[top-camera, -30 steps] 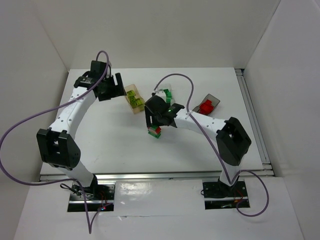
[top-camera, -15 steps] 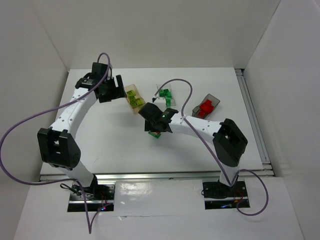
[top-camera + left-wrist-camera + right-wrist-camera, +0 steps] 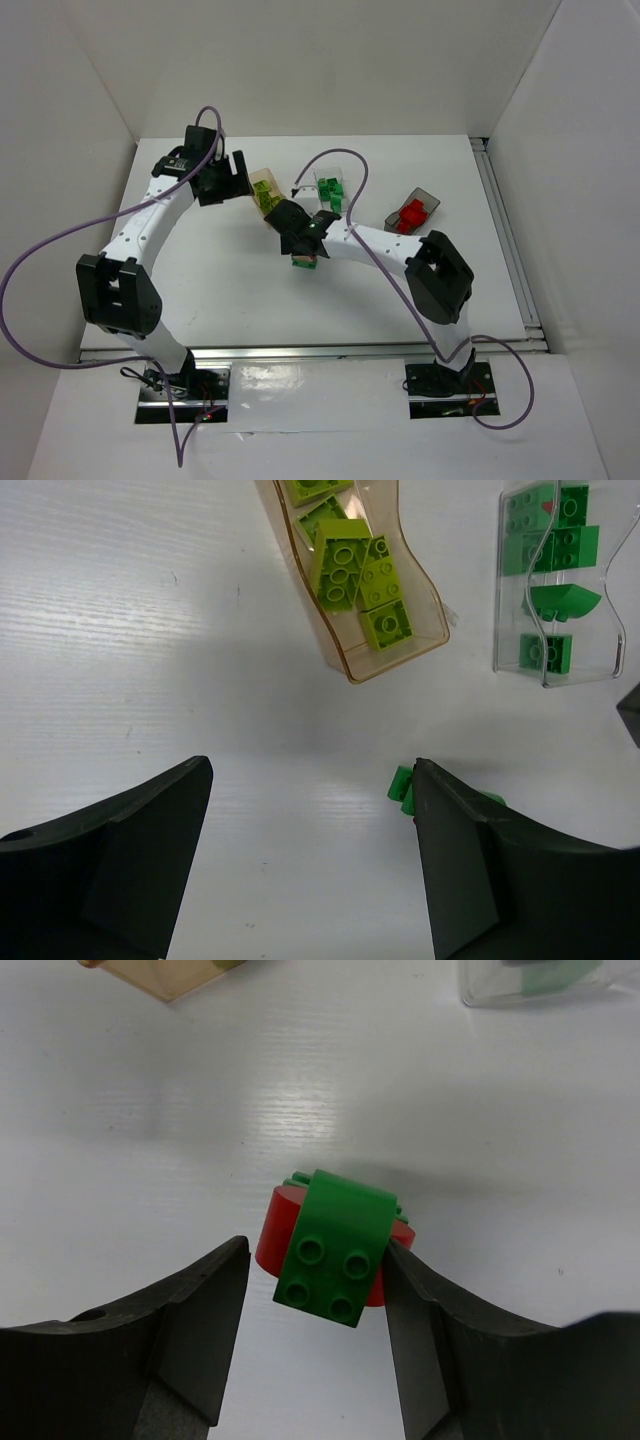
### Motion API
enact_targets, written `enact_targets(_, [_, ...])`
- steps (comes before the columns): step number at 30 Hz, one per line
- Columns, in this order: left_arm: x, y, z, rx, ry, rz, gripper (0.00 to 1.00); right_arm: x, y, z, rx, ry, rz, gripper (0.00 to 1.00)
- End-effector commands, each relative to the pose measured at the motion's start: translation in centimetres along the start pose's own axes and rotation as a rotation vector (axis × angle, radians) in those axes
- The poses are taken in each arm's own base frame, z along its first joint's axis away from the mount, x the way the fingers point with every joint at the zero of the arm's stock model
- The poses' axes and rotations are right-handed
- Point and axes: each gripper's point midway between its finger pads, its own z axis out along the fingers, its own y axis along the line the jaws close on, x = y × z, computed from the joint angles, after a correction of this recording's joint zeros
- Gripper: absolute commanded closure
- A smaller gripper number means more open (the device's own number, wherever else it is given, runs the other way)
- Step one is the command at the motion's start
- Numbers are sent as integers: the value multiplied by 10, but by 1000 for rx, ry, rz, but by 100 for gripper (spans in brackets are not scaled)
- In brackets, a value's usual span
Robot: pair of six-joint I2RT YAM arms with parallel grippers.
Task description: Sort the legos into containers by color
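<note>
white desk (image 3: 220,290): bare laminate top. Three bins stand in a loose row toward its far edge, and one stack sits nearer its middle.
right arm (image 3: 380,240): stretches from the near right corner to the middle of the desk.
left arm (image 3: 150,220): bends up the left side, with its wrist near the far left part of the desk.
orange-tan translucent plastic bin (image 3: 400,658): far edge, left of centre. It holds yellow-green bricks (image 3: 360,575).
clear plastic bin (image 3: 590,655): far edge, centre. It holds green bricks (image 3: 550,545).
smoky dark grey bin (image 3: 428,196): toward the right edge. It holds red bricks (image 3: 410,212).
right hand (image 3: 316,1248): fingers straddle the stack. One looks to touch the green side, while the other shows a sliver of gap at the red side. It is not clamped.
left hand (image 3: 312,780): fingers wide apart with only desk between them. It is pointed at the gap short of the orange-tan bin.
red-and-green lego stack (image 3: 335,1250): a green arched studded brick over a red rounded piece, on the desk just nearer than the clear bin.
key relation: the stack lies squarely between the right fingers, its broad red width across the gap. It sits partly hidden in the left wrist view, behind one finger, so the right arm is nearer.
judgement: two colours are joined, so they probably need parting before binning.
</note>
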Motion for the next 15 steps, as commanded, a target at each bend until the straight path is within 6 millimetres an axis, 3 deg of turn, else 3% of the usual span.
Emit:
enact_targets(1, [2, -3, 6, 14, 3, -7, 11, -12, 16, 0, -14, -42, -47, 37])
enact_targets(5, [2, -3, 6, 14, 3, -7, 12, -11, 23, 0, -15, -37, -68, 41])
enact_targets(10, [2, -3, 6, 14, 3, -7, 12, -5, 21, 4, 15, -35, -91, 63])
enact_targets(15, [9, -2, 9, 15, 24, -8, 12, -27, 22, -14, 0, -85, -94, 83])
